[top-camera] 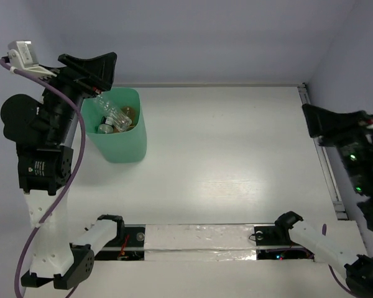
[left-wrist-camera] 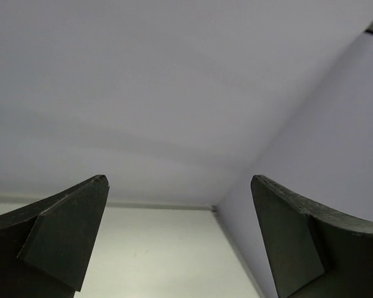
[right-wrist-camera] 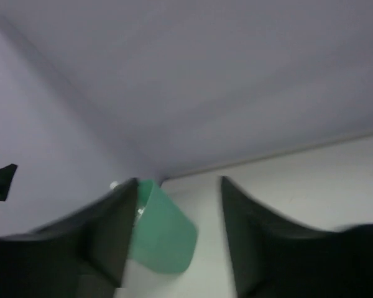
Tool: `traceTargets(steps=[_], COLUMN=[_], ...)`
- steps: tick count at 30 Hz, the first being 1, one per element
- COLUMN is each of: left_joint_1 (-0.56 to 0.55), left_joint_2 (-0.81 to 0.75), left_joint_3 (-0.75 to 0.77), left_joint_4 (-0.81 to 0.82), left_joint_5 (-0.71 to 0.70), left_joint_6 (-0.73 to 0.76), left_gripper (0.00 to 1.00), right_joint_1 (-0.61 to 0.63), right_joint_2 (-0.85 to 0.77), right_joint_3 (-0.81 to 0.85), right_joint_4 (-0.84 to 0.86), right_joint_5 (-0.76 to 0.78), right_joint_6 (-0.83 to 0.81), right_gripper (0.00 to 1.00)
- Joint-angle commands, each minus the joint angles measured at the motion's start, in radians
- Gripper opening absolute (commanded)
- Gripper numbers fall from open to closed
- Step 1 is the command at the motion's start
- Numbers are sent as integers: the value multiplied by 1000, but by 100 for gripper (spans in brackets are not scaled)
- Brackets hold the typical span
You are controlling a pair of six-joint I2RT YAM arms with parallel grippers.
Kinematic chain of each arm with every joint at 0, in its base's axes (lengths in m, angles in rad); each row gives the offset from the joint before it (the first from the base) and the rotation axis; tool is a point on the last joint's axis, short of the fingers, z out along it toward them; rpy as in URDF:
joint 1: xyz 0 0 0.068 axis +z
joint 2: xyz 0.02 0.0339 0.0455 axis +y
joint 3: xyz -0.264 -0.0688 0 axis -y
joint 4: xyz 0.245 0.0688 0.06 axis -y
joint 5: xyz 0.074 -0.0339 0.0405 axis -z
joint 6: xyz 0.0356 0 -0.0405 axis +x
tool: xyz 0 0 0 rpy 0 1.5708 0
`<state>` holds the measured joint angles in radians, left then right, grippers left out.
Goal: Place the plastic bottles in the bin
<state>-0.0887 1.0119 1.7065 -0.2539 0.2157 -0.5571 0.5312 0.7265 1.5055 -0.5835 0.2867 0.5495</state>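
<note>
The jaws of the left gripper (left-wrist-camera: 179, 181) stand wide apart with nothing between them; its wrist view shows only bare wall (left-wrist-camera: 174, 74) and a strip of table beyond the fingers. The jaws of the right gripper (right-wrist-camera: 179, 181) are parted too and hold nothing.

The table (top-camera: 236, 155) spreads between the two sets of jaws, and no bottle shows anywhere on it. The bin (top-camera: 121, 149) sits beyond the left jaws and well away from the right ones, at the table's far left corner near the wall. That spot suits the left arm, which can drop things in from straight above.

The bottles (top-camera: 125, 118) lie heaped inside the bin beyond the left jaws. A clear bottle (top-camera: 110, 112) slants across the top of the heap, its upper end nearest those jaws. I cannot tell how many are in the heap, nor whether the clear one is falling or at rest.

From this, the task looks finished or nearly so.

The left jaws hang high on the near side of the bin, clear of it. The right jaws sit past the rail (top-camera: 326, 167) at the table's right edge, with open room ahead.
</note>
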Motion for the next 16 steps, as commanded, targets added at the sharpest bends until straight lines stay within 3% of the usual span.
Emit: traceTargets(steps=[1,2,4,13,16], left_joint_1=[3,3,3,3,3], left_joint_2=[-4,-15,-29,-45,-38], left_joint_3=[82,81,49,-146,-142], left_joint_4=[120,137,186,144,104], left_joint_5=[93,96,102,200,195], left_joint_6=[-79,-90,-104,-138,-119], left_gripper=[99,99,99,99,99], right_joint_1=[0,0,0,0,0], right_joint_2=[-45,-64,-81,-131,-116], right_joint_3=[117,124,127,42,56], right_joint_4=[-6,0,-1,-50,-50], right_joint_5=[114,121,137,141,131], right_joint_6=[-94,-95,-98,-128,-138], right_gripper=[73,86,98,100,100])
